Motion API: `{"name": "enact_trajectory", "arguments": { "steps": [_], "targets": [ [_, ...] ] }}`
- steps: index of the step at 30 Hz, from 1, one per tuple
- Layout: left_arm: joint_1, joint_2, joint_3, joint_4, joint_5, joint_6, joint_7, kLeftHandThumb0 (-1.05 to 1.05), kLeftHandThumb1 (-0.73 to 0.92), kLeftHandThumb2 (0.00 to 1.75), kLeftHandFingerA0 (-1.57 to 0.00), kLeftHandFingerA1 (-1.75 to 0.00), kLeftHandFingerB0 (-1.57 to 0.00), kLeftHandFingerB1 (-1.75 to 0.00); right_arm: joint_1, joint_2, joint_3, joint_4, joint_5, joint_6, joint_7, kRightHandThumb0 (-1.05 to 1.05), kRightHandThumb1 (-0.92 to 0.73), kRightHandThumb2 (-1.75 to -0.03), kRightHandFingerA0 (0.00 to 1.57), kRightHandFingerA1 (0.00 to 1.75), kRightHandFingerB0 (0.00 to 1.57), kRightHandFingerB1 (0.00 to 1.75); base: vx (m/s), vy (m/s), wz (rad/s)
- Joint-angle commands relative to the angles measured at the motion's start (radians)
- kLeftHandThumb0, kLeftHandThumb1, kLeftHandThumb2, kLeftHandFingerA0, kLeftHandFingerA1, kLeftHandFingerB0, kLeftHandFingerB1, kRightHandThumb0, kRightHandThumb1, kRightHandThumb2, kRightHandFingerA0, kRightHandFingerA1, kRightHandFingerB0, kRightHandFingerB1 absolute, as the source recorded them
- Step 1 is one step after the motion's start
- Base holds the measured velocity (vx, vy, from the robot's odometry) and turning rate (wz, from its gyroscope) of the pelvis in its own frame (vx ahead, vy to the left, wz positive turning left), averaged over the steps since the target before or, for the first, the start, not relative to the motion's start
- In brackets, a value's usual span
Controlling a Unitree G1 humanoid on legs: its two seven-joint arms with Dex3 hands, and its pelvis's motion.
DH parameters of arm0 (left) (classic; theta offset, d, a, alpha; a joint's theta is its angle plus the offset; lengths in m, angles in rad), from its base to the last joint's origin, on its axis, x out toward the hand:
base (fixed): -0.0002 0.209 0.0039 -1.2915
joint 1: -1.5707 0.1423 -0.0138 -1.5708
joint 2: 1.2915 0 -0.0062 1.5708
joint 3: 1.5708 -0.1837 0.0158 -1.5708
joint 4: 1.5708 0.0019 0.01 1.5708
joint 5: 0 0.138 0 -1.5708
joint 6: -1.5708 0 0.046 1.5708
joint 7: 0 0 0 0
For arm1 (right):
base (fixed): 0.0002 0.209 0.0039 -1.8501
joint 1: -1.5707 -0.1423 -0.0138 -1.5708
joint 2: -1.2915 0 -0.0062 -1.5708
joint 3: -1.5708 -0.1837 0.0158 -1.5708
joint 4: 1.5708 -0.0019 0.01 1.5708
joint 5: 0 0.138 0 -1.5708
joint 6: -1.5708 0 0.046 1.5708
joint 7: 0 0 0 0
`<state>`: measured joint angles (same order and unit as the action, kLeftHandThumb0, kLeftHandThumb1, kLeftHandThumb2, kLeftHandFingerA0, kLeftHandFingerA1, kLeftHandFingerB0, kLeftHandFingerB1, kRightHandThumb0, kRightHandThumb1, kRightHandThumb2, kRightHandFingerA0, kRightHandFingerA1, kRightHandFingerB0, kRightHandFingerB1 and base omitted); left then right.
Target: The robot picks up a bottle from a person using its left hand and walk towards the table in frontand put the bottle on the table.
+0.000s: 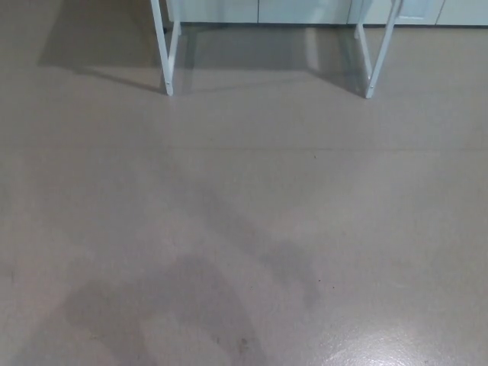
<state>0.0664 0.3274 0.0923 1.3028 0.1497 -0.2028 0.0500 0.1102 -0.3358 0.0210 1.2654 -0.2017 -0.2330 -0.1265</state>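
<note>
Currently nothing of the robot shows in the head view. Neither the left hand nor the right hand is in frame, so I cannot tell whether the left hand is clenched on anything or released. The bottle is out of sight too, and I cannot say where it is.

Near: a soft dark shadow (191, 305) on the grey floor (244, 191), with a patch of glare (381, 354) at the bottom edge.

Mid-field: bare floor, a few small specks.

Far: two white legs (166, 53) of the table (375, 53) at the top of frame, well apart, the tabletop cut off above. Pale panels (305, 9) stand behind them.

Judgement: I cannot verify the handover from here. Open floor lies between me and the table, so the walk looks unfinished and the placing is not yet done. Left to do, as I read it: close in, bring the tabletop into view, set the bottle down.
</note>
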Motion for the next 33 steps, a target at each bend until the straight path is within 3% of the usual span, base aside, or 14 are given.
{"name": "enact_trajectory", "arguments": {
  "steps": [1,2,11,18,19,20,21,22,23,25,27,28,29,33],
  "targets": [
    [-0.021,0.016,0.005,0.011,-0.004,-0.035,0.017,-0.26,0.64,0.59,-0.67,-0.59,-0.33,-0.33,-0.020,-0.024,-0.014,0.011,0.007,-0.048,-0.006,-0.25,-0.62,-0.59,0.75,0.52,0.47,0.40,0.00,0.000,0.00],
    [-0.033,0.015,0.008,0.012,-0.009,-0.027,0.011,-0.30,0.65,0.64,-0.63,-0.49,-0.31,-0.34,-0.029,-0.025,-0.017,0.009,0.010,-0.047,0.000,-0.25,-0.64,-0.59,0.74,0.52,0.47,0.40,0.00,0.000,0.00],
    [-0.047,0.025,-0.008,0.016,0.006,-0.033,0.015,-0.27,0.64,0.59,-0.68,-0.51,-0.33,-0.33,-0.043,-0.022,-0.035,0.008,0.023,-0.037,0.035,-0.25,-0.62,-0.58,0.70,0.50,0.45,0.38,0.00,0.000,0.00],
    [-0.071,0.032,0.004,0.011,-0.015,-0.032,-0.038,-0.31,0.64,0.59,-0.59,-0.47,-0.27,-0.31,-0.061,-0.018,-0.031,0.013,0.016,-0.038,0.030,-0.28,-0.62,-0.58,0.72,0.51,0.46,0.39,0.00,0.000,0.00],
    [-0.074,0.033,0.002,0.009,-0.013,-0.040,-0.041,-0.39,0.63,0.61,-0.49,-0.40,-0.26,-0.31,-0.062,-0.019,-0.030,0.009,0.015,-0.039,0.031,-0.30,-0.62,-0.59,0.71,0.52,0.42,0.39,0.00,0.000,0.00],
    [-0.080,0.033,-0.001,0.005,-0.011,-0.053,-0.045,-0.39,0.63,0.61,-0.49,-0.40,-0.26,-0.31,-0.063,-0.019,-0.028,0.003,0.014,-0.039,0.032,-0.30,-0.62,-0.59,0.71,0.52,0.42,0.39,0.00,0.000,0.00],
    [-0.092,0.015,0.010,-0.036,-0.036,-0.135,-0.089,-0.63,0.48,0.75,-0.18,-0.42,-0.12,-0.37,-0.072,-0.021,-0.032,-0.006,0.019,-0.040,0.036,-0.38,-0.50,-0.74,0.67,0.61,0.38,0.48,0.00,0.000,0.00],
    [-0.094,0.004,0.032,-0.061,-0.071,-0.177,-0.136,-0.54,0.56,0.58,-0.17,-0.32,-0.16,-0.27,-0.078,-0.021,-0.033,-0.006,0.020,-0.041,0.036,-0.38,-0.50,-0.73,0.67,0.61,0.39,0.48,0.00,0.000,0.00],
    [-0.093,-0.001,0.043,-0.071,-0.084,-0.192,-0.155,-0.54,0.56,0.58,-0.17,-0.32,-0.16,-0.27,-0.081,-0.021,-0.033,-0.006,0.020,-0.041,0.036,-0.38,-0.50,-0.73,0.67,0.61,0.39,0.48,0.00,0.000,0.00],
    [-0.071,-0.017,0.061,-0.154,-0.125,-0.264,-0.220,-0.59,0.45,0.70,-0.14,-0.39,-0.10,-0.35,-0.087,-0.022,-0.028,-0.010,0.014,-0.039,0.034,-0.38,-0.50,-0.74,0.67,0.61,0.39,0.47,0.00,0.000,0.00],
    [-0.053,-0.028,0.075,-0.207,-0.151,-0.295,-0.262,-0.59,0.45,0.70,-0.14,-0.39,-0.10,-0.35,-0.090,-0.023,-0.022,-0.010,0.008,-0.035,0.033,-0.38,-0.50,-0.74,0.67,0.61,0.39,0.47,0.00,0.000,0.00],
    [0.008,-0.043,0.063,-0.409,-0.238,-0.335,-0.414,-0.61,0.48,0.56,-0.11,-0.29,-0.12,-0.23,-0.108,-0.025,-0.020,-0.003,0.005,-0.026,0.030,-0.28,-0.61,-0.58,0.69,0.50,0.44,0.38,0.00,0.000,0.00],
    [0.041,-0.039,0.043,-0.524,-0.267,-0.319,-0.470,-0.61,0.39,0.74,-0.04,-0.29,-0.07,-0.23,-0.115,-0.027,-0.021,-0.004,0.006,-0.026,0.032,-0.28,-0.61,-0.58,0.69,0.49,0.45,0.38,0.00,0.000,0.00],
    [0.140,-0.005,-0.015,-0.817,-0.306,-0.240,-0.539,-0.71,0.44,0.74,-0.12,-0.21,-0.11,-0.14,-0.116,-0.029,-0.022,-0.010,0.009,-0.031,0.037,-0.29,-0.61,-0.58,0.70,0.50,0.46,0.39,0.00,0.000,0.00]
  ]
}}
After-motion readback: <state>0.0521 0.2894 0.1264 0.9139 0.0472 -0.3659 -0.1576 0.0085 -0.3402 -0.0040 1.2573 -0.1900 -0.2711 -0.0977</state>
